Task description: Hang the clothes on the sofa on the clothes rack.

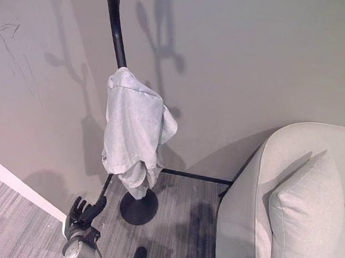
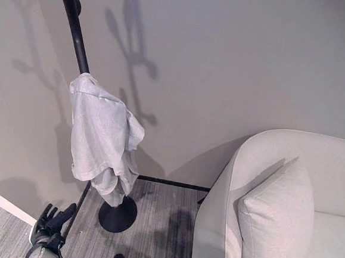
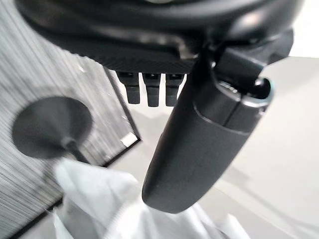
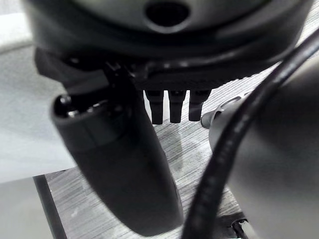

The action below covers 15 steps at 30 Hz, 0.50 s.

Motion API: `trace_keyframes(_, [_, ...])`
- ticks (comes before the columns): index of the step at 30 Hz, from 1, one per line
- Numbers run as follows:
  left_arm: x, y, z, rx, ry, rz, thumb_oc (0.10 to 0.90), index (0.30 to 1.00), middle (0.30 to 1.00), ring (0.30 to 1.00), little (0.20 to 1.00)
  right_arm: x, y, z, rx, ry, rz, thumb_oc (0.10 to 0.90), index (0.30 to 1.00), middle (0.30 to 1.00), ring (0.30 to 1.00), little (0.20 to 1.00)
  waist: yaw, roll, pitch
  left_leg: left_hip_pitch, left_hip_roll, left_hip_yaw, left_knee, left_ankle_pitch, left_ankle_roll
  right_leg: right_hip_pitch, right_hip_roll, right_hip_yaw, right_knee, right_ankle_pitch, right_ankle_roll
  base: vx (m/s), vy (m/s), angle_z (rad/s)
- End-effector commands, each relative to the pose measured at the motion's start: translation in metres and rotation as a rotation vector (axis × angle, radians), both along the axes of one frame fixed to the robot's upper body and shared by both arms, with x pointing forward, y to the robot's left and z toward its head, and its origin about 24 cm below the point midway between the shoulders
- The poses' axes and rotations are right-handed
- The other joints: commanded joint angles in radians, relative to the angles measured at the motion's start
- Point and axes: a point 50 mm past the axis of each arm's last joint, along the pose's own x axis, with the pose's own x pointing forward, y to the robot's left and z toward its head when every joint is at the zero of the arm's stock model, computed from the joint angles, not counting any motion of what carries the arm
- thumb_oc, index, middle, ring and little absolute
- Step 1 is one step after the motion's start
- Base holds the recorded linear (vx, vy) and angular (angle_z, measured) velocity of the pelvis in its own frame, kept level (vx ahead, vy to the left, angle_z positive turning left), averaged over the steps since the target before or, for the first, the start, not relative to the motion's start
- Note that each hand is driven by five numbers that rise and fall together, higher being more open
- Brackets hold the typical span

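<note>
One pale garment (image 1: 133, 132) draped on black rack (image 1: 116, 29) beside sofa (image 1: 292, 204); left hand (image 1: 85, 213) low, fingers relaxed, empty; right hand (image 4: 149, 159) likewise empty.

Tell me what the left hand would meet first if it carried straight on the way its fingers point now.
Probably the garment on the clothes rack: the left hand sits low with fingers straight, aimed toward the hanging grey garment. Depth is unclear, so it might pass beside the garment.

No readable text, labels, numbers or signs appear on anything in these views.
</note>
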Motion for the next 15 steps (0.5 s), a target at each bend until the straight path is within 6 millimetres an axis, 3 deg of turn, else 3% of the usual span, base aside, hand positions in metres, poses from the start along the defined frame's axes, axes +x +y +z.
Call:
trace_keyframes(1, [0.014, 0.021, 0.014, 0.098, -0.073, 0.03, 0.8, 0.9, 0.9, 0.9, 0.9, 0.005, -0.011, 0.002, -0.034, -0.005, 0.033, 0.8, 0.9, 0.9, 0.9, 0.9, 0.041, 0.031, -0.005, 0.011, 0.033, -0.025, 0.008, -0.08, -0.008, 0.02, -0.025, -0.001, 0.019, 0.231, 0.05, -0.01, -0.006, 0.03])
trace_keyframes(2, [0.014, 0.021, 0.014, 0.098, -0.073, 0.03, 0.8, 0.9, 0.9, 0.9, 0.9, 0.005, -0.011, 0.002, -0.034, -0.005, 0.033, 0.8, 0.9, 0.9, 0.9, 0.9, 0.041, 0.031, -0.005, 0.011, 0.033, -0.025, 0.008, -0.08, -0.008, 0.02, -0.025, -0.001, 0.019, 0.231, 0.05, 0.0, 0.0, 0.0])
trace_keyframes(3, [-0.003, 0.021, -0.008, 0.07, 0.077, 0.043, 0.8, 0.9, 0.9, 0.9, 0.9, 0.005, -0.01, 0.002, -0.032, -0.002, 0.048, 0.8, 0.9, 0.9, 0.9, 0.9, 0.04, 0.032, -0.006, 0.01, 0.032, -0.027, 0.008, -0.08, -0.009, 0.021, -0.026, -0.004, 0.017, 0.229, 0.049, 0.0, 0.0, 0.0])
trace_keyframes(6, [-0.042, 0.013, -0.041, -0.025, 0.306, 0.081, 0.8, 0.9, 0.9, 0.9, 0.9, 0.013, -0.011, 0.003, -0.045, -0.019, 0.081, 0.8, 0.9, 0.9, 0.9, 0.9, 0.034, 0.036, -0.004, 0.011, 0.03, -0.026, 0.008, -0.079, -0.009, 0.021, -0.026, -0.007, 0.02, 0.222, 0.046, 0.0, 0.015, 0.08])
trace_keyframes(7, [-0.07, 0.006, -0.055, -0.092, 0.421, 0.13, 0.8, 0.9, 0.9, 0.9, 0.9, 0.014, -0.01, 0.003, -0.043, -0.025, 0.093, 0.8, 0.9, 0.9, 0.9, 0.9, 0.03, 0.035, -0.003, 0.017, 0.03, -0.023, 0.008, -0.084, -0.01, 0.025, -0.028, -0.006, 0.023, 0.216, 0.045, 0.01, 0.022, 0.09])
trace_keyframes(8, [-0.07, 0.006, -0.055, -0.093, 0.42, 0.13, 0.8, 0.9, 0.9, 0.9, 0.9, 0.015, -0.01, 0.003, -0.043, -0.025, 0.093, 0.8, 0.9, 0.9, 0.9, 0.9, 0.029, 0.036, -0.004, 0.014, 0.03, -0.023, 0.008, -0.081, -0.009, 0.023, -0.027, -0.006, 0.021, 0.219, 0.045, 0.01, 0.019, 0.11])
trace_keyframes(11, [-0.1, -0.004, -0.065, -0.162, 0.545, 0.157, 0.8, 0.9, 0.9, 0.9, 0.9, 0.014, -0.008, 0.003, -0.035, -0.028, 0.09, 0.8, 0.9, 0.9, 0.9, 0.9, 0.021, 0.036, -0.006, 0.016, 0.03, -0.02, 0.008, -0.083, -0.007, 0.02, -0.03, -0.006, 0.023, 0.219, 0.044, 0.0, 0.015, 0.1])
trace_keyframes(15, [-0.1, -0.004, -0.065, -0.162, 0.545, 0.158, 0.8, 0.9, 0.9, 0.9, 0.9, 0.014, -0.008, 0.003, -0.035, -0.028, 0.09, 0.8, 0.9, 0.9, 0.9, 0.9, 0.02, 0.036, -0.007, 0.016, 0.03, -0.021, 0.008, -0.083, -0.007, 0.02, -0.03, -0.006, 0.023, 0.219, 0.044, 0.0, 0.001, 0.04])
